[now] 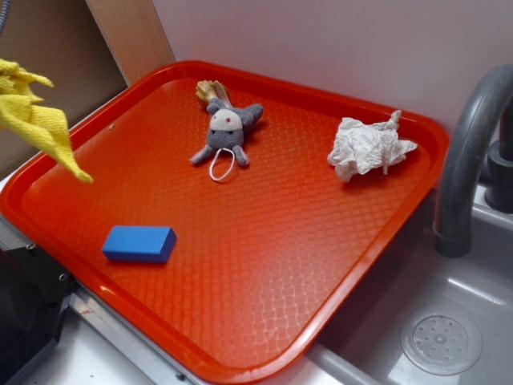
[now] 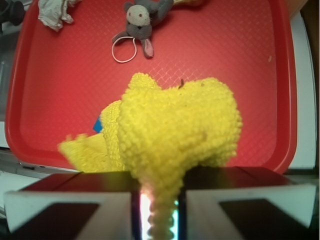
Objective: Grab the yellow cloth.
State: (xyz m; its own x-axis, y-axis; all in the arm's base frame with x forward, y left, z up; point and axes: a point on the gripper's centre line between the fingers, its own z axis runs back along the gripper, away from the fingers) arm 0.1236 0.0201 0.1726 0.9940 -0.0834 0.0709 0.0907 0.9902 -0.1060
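1. A red waffle-textured plastic tray (image 1: 264, 265) is filling the frame's centre.
2. The yellow cloth (image 2: 175, 130), nubby terry, is hanging bunched at the exterior view's left edge.
3. The end effector (image 2: 159, 212) is gripping its narrow tail.
4. A grey plush toy (image 1: 226, 130) is lying upper centre.

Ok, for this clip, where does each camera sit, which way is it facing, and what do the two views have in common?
Exterior: above the near corner of the red tray, looking down across it toward the wall, sink at right; part of the robot's black base shows at lower left, and the yellow cloth hanging at the left edge.
Wrist: on the arm, looking down past the hand, whose fingers are shut on the yellow cloth above the tray.
Shared: tray, cloth, grey plush toy, white tissue wad, blue block.
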